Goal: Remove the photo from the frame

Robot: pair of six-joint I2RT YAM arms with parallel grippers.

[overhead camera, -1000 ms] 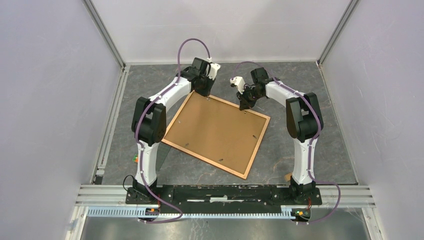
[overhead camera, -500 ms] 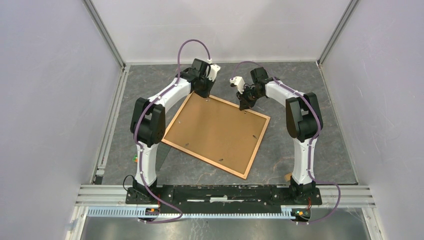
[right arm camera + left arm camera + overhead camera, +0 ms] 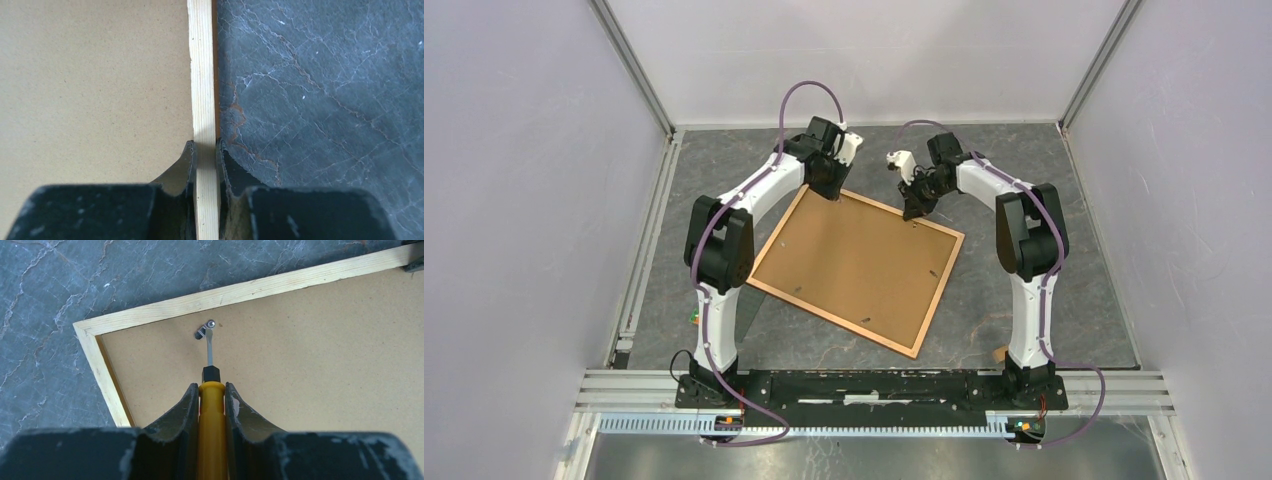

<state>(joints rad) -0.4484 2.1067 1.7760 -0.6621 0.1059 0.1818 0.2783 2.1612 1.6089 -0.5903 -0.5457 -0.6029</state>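
**Change since a second ago.** Slight. The left tool point(image 3: 212, 387) has edged a touch nearer over the far left corner, and its purple cable loop has shifted with it. The right tool point(image 3: 205, 145) and the large rectangular orange-brown wooden frame point(image 3: 250, 290) lie as they did. Judged: the work is still on the first clip, so no fastening is freed yet.

**Left tool.** Clamped on a yellow plastic-handled screwdriver point(image 3: 212, 440). Its thin grey steel blade reaches a small bright metal clip point(image 3: 204, 330) just inside the far rail.

**Right tool.** Fingers pressed together on the frame's far rail, one either side, steadying it.

**Frame.** Flat and face down on the dark grey, white-veined marbled counter point(image 3: 325, 100), turned askew. The narrow border is pale straight-grained wood, mitred at the corner.

**Backing board.** Plain brown fibreboard backing board point(image 3: 854, 265) — matte, finely speckled, seated flush within the border.

**Photo.** The photo is not visible — presumably still under the board, inside the frame.
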